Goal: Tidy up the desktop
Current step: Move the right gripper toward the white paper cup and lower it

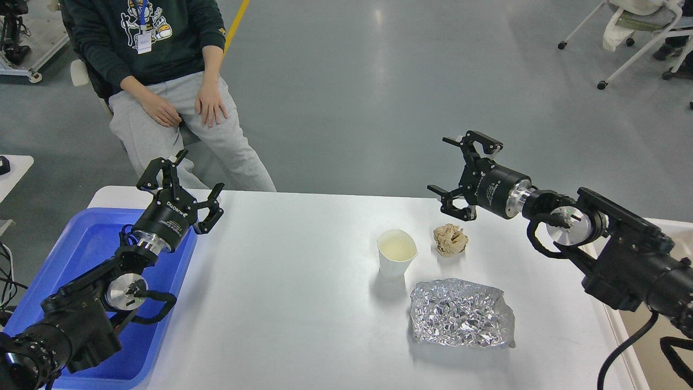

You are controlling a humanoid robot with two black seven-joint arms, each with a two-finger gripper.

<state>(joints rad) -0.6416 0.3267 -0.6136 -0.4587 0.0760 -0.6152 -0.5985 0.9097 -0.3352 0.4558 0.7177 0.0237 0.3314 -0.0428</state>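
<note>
My left gripper (181,181) and right gripper (460,176) both hang spread wide, holding nothing. On the glossy white rectangular desktop (292,303) sit a white paper cup (397,254), a crumpled brown paper ball (450,239) and a crinkled silver foil bag (461,313).

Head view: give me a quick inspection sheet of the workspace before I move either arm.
Surface: the desktop is white, glossy, mostly bare on its left half.
Job's things: paper cup upright; crumpled brown paper ball just right of it, apart; crumpled foil bag nearer the robot.
Clutter: blue tray at the desktop's left end.
Grippers: left tool open, empty, above the blue tray; right tool open, empty, above the table's far edge.
Cables: black cables loop at both wrists, off the surface.
Surroundings: seated person beyond the far edge; beige bin at right; wheeled chairs behind.
</note>
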